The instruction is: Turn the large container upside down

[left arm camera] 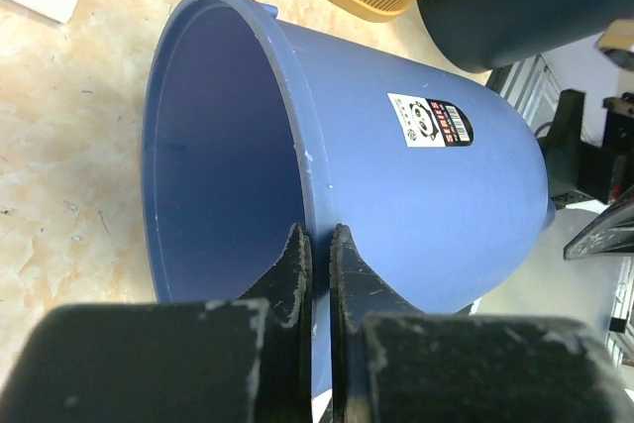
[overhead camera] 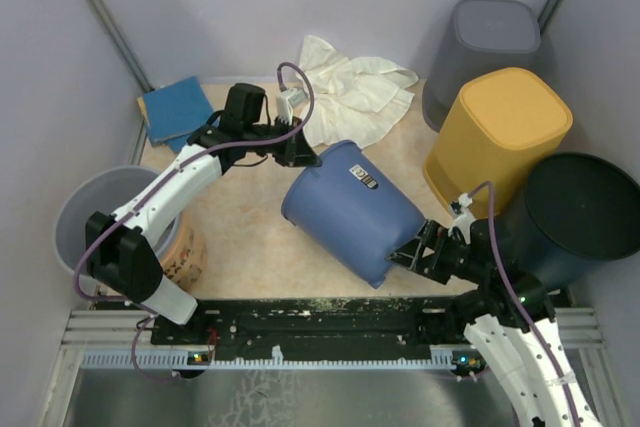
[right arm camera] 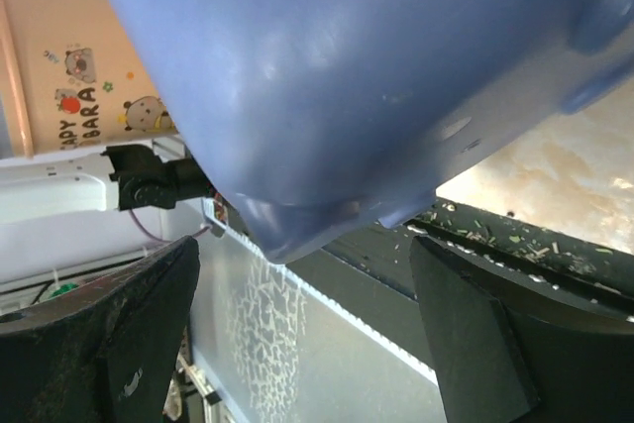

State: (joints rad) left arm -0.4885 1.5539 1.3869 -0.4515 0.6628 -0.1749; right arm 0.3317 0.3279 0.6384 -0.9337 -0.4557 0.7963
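Left gripper (left arm camera: 317, 237) is pinched narrow on the rim of the large blue container (overhead camera: 350, 209), 1 finger inside, 1 outside; the container lies tipped on its side just beside the yellow bin (overhead camera: 500, 137), mouth turned away from that bin. Right gripper (right arm camera: 302, 339) stands wide around the base. I judge the turn should pivot at the rim, base lifted slowly, kept off the yellow bin. I cannot tell whether the right fingers touch the base, nor what the container rests on; its lower side is hidden.
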